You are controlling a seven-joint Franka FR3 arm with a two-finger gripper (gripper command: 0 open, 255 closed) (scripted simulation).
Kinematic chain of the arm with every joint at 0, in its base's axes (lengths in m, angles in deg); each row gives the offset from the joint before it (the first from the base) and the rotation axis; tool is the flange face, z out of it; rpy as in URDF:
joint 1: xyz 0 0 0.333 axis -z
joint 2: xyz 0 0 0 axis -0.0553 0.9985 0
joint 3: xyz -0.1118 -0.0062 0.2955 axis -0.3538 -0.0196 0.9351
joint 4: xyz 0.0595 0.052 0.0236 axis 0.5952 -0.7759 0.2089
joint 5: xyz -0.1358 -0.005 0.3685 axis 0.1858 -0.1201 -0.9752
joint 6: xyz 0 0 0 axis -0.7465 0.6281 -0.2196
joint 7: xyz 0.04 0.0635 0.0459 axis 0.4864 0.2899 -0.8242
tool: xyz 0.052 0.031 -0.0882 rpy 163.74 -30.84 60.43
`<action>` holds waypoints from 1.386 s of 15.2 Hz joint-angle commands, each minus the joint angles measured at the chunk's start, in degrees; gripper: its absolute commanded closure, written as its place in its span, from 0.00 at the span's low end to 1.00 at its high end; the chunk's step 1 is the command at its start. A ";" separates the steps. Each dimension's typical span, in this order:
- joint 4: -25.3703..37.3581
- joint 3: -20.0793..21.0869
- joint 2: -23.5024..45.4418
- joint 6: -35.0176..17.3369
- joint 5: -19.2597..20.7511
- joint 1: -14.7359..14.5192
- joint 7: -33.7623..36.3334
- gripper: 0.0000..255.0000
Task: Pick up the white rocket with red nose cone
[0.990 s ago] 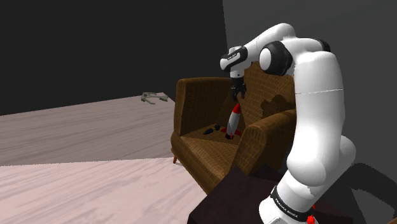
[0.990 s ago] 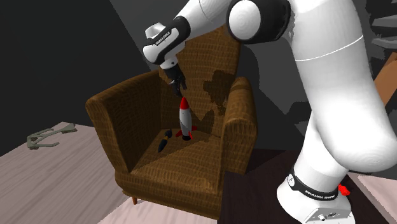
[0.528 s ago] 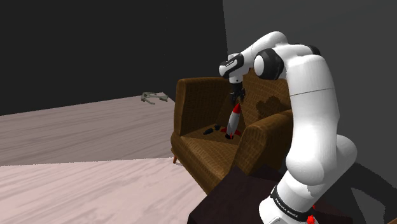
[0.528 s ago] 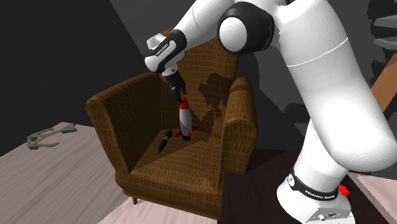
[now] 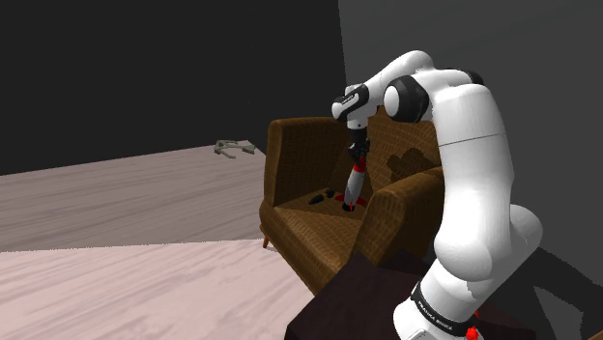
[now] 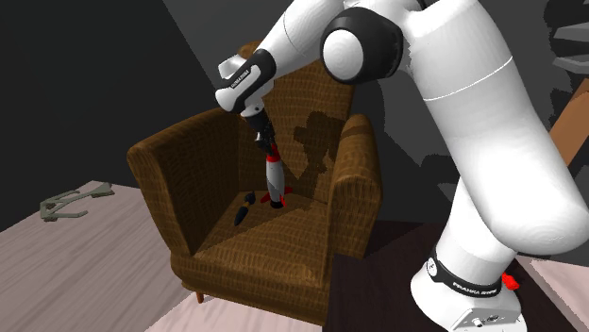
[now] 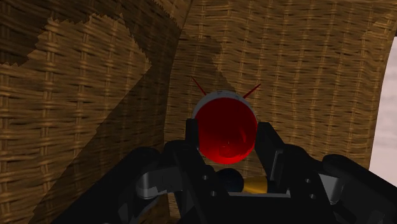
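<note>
White Franka arm's black gripper hangs over brown woven wicker armchair. Jaws spread, fingers flanking nose of white rocket with red nose cone; firm grip not evident. Rocket stands upright on seat, near its back edge, just under backrest. Small dark objects lie beside it, toward seat middle. Armchair stands on pale plank floor before dark grey walls. Grey-green clutter lies on floor well apart from the armchair.
</note>
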State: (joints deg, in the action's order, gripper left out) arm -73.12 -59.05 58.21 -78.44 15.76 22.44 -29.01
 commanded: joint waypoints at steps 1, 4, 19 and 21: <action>-0.04 0.01 0.04 -0.02 0.00 0.00 0.01 1.00; -0.01 0.01 0.06 0.00 0.00 0.02 -0.01 1.00; 4.56 -0.88 -4.03 8.34 0.98 -0.38 -1.37 1.00; 5.07 -0.94 -4.28 9.07 1.04 -0.39 -1.50 1.00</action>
State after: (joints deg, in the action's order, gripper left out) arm -68.73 -59.98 53.89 -69.96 16.82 21.98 -30.39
